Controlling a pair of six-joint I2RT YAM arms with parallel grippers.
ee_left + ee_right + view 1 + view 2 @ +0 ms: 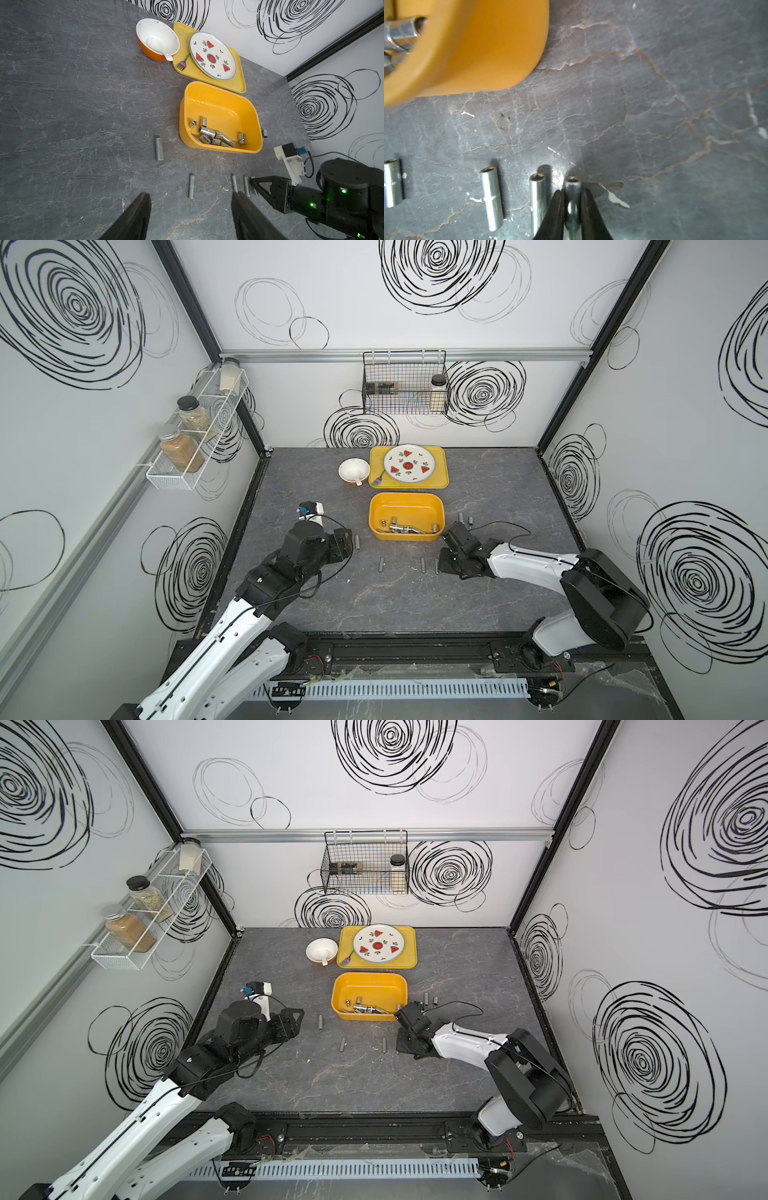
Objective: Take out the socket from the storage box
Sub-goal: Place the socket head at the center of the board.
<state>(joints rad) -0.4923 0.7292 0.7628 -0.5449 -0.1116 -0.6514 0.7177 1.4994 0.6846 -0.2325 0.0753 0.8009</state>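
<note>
Task part done. In box [407, 506]: heap of sockets [212, 135] left. On table [374, 605], beside box: loose sockets [492, 199] in a row; right pincer [572, 193] opens around the end socket [572, 184]; left pincer [188, 199] spread, empty.

- Grey marbled tabletop [415, 614]: carries everything listed here.
- Orange bowl [348, 467] at the back, just beside a flat yellow tray [440, 456].
- Storage box [409, 508] just in front of the tray.
- Two sockets [460, 517] just right of the box.
- Lone socket [357, 541] lying left of the box.
- Three sockets [423, 565] lying parallel in front of the box.
- Fourth socket [572, 185] just beside the rightmost; it rests on the surface.
</note>
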